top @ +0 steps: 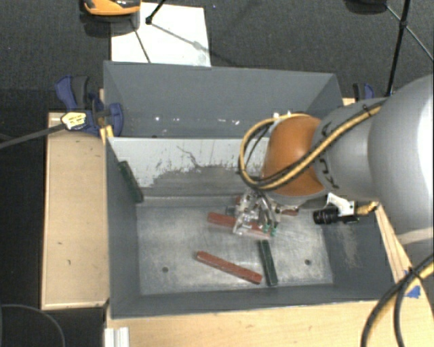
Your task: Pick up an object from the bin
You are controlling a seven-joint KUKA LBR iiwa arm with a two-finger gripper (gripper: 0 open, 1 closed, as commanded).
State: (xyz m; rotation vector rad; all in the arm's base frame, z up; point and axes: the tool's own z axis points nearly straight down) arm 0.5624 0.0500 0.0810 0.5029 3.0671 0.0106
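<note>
- We see a dark, speckled floor (pixel 41 61) behind and to the left of the grey metal bin (pixel 217 88).
- A white sheet (pixel 169 53) lies on it behind the bin.
- An orange-and-black object (pixel 112 5) sits at the top edge, beside the sheet.
- A black cable (pixel 27 137) runs in from the left.

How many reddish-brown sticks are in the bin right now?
2 for certain: a front stick lying flat near the bin's front wall, and a middle stick running under the gripper. A reddish sliver beyond the gripper may be a third.
</note>
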